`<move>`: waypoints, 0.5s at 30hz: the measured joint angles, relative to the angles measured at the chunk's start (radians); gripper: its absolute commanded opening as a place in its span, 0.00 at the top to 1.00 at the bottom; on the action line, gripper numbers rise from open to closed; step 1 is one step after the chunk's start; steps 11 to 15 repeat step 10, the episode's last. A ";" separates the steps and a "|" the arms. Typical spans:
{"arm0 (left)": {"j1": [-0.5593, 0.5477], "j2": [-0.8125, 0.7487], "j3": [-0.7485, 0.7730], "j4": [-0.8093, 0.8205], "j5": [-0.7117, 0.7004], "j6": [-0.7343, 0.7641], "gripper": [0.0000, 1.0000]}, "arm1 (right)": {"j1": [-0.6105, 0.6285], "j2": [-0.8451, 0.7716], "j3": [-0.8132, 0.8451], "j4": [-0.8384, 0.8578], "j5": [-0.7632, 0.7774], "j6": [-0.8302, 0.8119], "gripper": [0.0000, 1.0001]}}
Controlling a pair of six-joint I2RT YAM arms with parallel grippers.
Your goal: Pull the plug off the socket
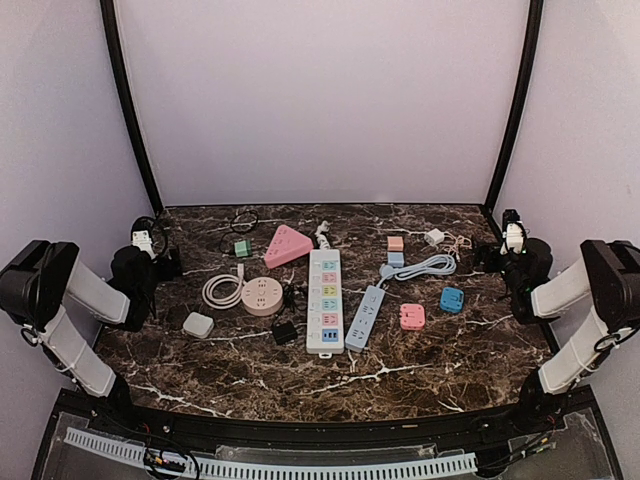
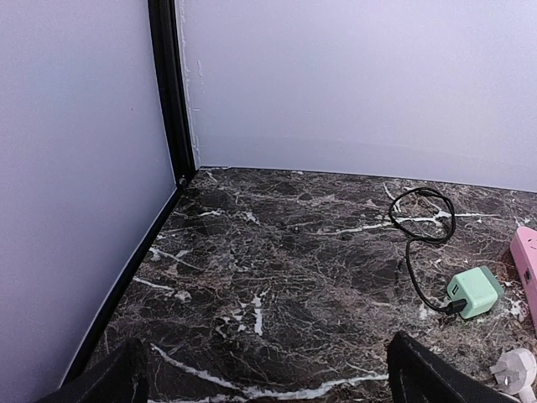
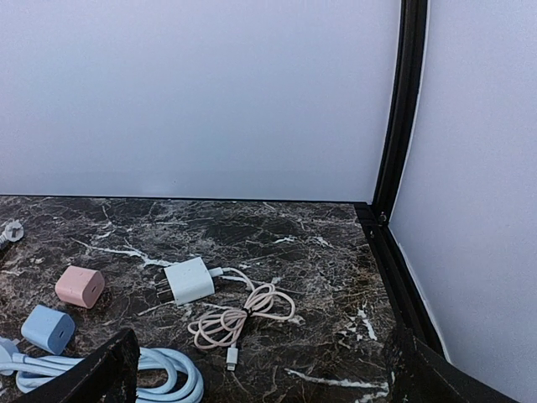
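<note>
A round pink socket [image 1: 262, 296] lies left of centre with a coiled white cable [image 1: 222, 292]. A small black plug [image 1: 290, 295] sits against its right side. I cannot tell how deep it is seated. A long white power strip [image 1: 325, 300] lies at the centre, with a white plug [image 1: 322, 236] at its far end. My left gripper [image 1: 163, 258] hangs open at the left edge, far from these. Its wrist view shows only bare marble between the gripper's [image 2: 268, 378] spread fingers. My right gripper [image 1: 490, 256] stands open at the right edge. The gripper [image 3: 264, 374] holds nothing.
A pink triangular socket [image 1: 287, 245], a green adapter [image 2: 474, 292] with a black cable, a blue strip [image 1: 365, 317] with its cable [image 1: 420, 268], pink [image 3: 80, 286] and blue [image 3: 49, 327] cubes, a white charger [image 3: 189, 280], square blue [image 1: 452, 299] and pink [image 1: 412, 317] adapters, a black adapter [image 1: 285, 332] and a white box [image 1: 198, 324] lie around.
</note>
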 measured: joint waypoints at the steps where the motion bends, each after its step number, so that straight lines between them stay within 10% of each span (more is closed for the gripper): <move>1: 0.000 0.000 0.000 0.000 0.000 0.000 0.01 | 0.000 0.000 0.000 0.000 0.000 0.000 0.02; 15: 0.000 0.000 0.000 0.000 0.000 0.000 0.01 | 0.000 0.000 0.001 -0.001 -0.005 0.000 0.01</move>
